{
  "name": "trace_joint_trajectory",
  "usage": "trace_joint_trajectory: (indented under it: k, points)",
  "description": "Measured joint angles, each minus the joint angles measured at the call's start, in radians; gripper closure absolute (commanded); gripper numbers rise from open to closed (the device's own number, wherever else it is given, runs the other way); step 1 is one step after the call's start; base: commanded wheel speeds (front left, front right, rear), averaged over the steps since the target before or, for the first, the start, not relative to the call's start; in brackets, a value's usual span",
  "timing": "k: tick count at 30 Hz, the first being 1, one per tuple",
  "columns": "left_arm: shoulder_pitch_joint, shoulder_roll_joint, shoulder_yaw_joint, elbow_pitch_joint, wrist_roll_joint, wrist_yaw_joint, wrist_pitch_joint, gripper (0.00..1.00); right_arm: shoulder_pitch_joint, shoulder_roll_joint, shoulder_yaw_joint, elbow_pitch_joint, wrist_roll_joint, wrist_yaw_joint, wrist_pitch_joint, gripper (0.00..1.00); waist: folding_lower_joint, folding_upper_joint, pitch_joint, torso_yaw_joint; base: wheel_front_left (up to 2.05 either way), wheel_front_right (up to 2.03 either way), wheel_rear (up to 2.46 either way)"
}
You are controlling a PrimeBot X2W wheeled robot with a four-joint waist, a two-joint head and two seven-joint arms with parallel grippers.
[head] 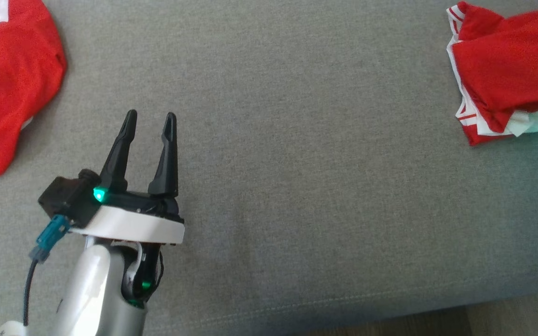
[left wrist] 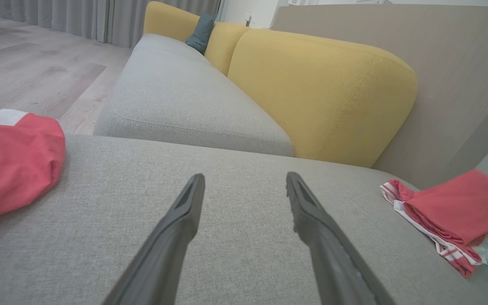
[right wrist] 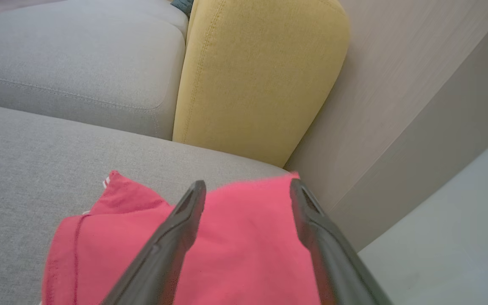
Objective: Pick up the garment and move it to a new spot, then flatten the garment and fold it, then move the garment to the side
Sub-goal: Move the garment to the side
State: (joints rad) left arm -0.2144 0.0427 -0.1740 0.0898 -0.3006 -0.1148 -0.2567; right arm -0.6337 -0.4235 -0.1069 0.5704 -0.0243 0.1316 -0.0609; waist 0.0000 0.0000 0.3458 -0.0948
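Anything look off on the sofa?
The folded red garment sits at the right end of the seat, layers uneven, white-striped edges and a pale corner poking out underneath. A second red garment lies bunched at the left.

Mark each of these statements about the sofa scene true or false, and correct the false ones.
1. The left gripper is open, with nothing between its fingers. True.
2. The folded red garment lies directly under the left gripper. False: it lies at the right end of the grey seat cushion, well apart from that gripper.
3. The back cushion is yellow. True.
4. The right gripper is shut on the folded red garment. False: its fingers stand apart over the garment.
5. A second red garment with a white stripe lies at the left end of the seat. True.
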Motion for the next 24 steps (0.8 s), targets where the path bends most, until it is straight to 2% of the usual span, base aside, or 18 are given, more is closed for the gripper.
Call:
trace_joint_trajectory:
  k: [8,14,24]
  points:
    - [0.003,0.000,-0.002,0.007,-0.004,0.001,0.000,0.00,0.010,0.041,0.030,-0.085,0.012,0.000,0.000,0.00,0.0000,0.0000,-0.043,0.001,0.00,0.00,0.00]
    - [0.016,0.000,-0.003,0.006,-0.028,0.018,0.000,0.00,0.027,0.140,0.103,-0.164,0.046,0.000,-0.022,0.00,0.0000,0.0000,-0.105,0.016,0.00,0.00,0.00]
    - [0.088,0.000,-0.001,-0.014,-0.038,0.046,0.000,0.00,0.214,0.333,0.161,-0.220,0.088,0.000,-0.127,0.00,0.0000,0.0000,-0.207,0.069,0.00,0.00,0.00]
